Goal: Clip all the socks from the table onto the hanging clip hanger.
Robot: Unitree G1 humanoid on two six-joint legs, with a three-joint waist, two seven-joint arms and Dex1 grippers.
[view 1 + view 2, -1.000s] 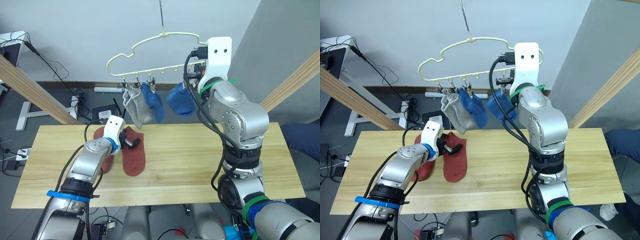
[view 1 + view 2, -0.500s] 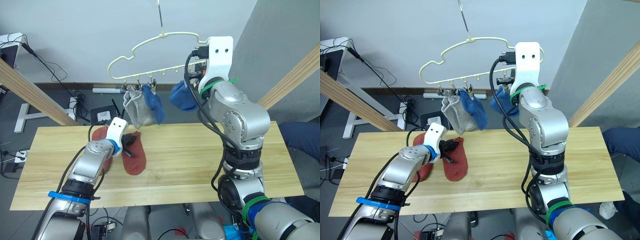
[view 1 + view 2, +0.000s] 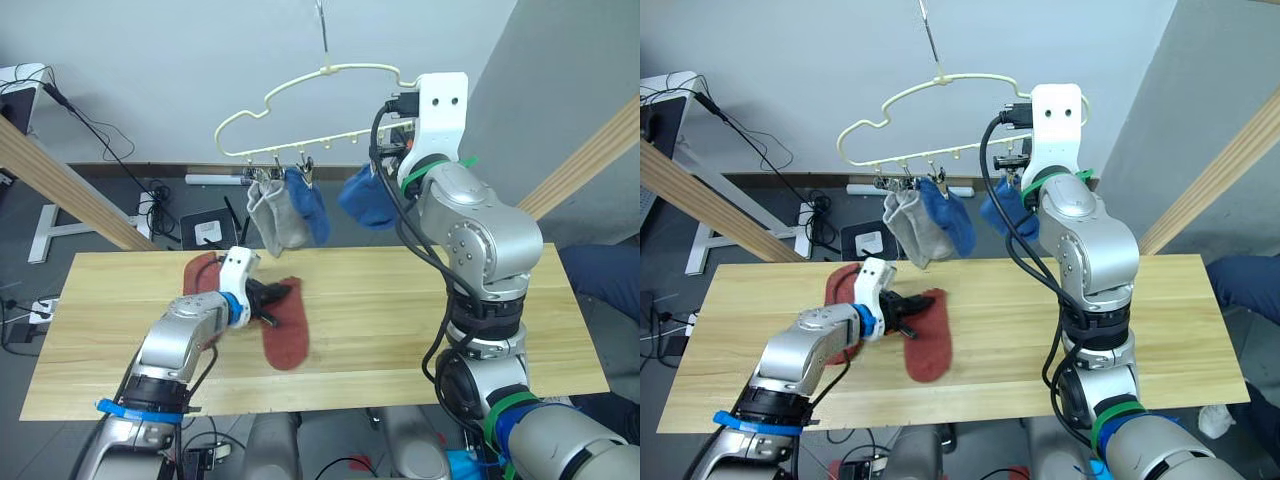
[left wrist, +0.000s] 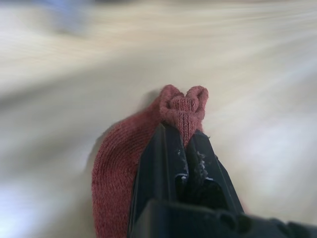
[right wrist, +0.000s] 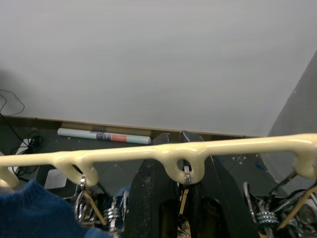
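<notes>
Left tool (image 3: 268, 298) is shut on red sock (image 3: 285, 335) cuff; sock trails toward robot on table (image 3: 400, 330). Hanger (image 3: 320, 110) is up, w/ right tool (image 5: 182, 198) shut on a clip.

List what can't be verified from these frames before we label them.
- Right gripper: hanger bar crosses its jaws; grip partly hidden.
- Second red sock: mostly behind left arm, head views.
- Table: blurred, left wrist view.
- Grey socks: overlapping, count unclear.
</notes>
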